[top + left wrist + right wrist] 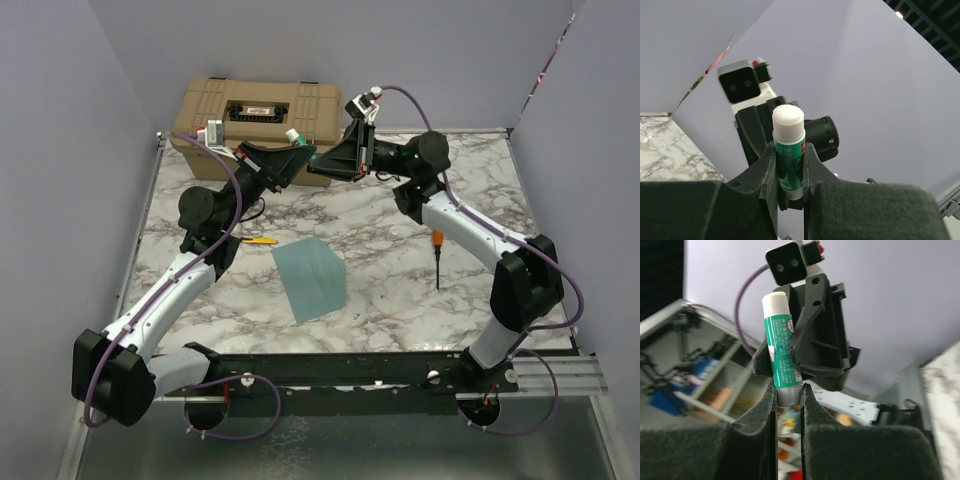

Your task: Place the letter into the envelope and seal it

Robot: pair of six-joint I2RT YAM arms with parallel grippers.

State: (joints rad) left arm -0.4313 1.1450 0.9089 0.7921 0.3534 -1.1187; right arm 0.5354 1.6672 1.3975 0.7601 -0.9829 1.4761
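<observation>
Left gripper [790, 150] clamps the glue stick [781, 350] by its green body; right gripper [788, 390] pinches one end. Both are raised over the far edge of the surface [400, 290], to uncap it for sealing, I judge. Envelope [310, 278] lies flat mid-surface, well apart below them. Letter I cannot see.

left gripper [790, 167] clamped on glue stick [788, 134], white cap poking past the jaws; other arm's wrist camera [742, 84] just beyond it, marble table [670, 150] to gripper's left
</observation>
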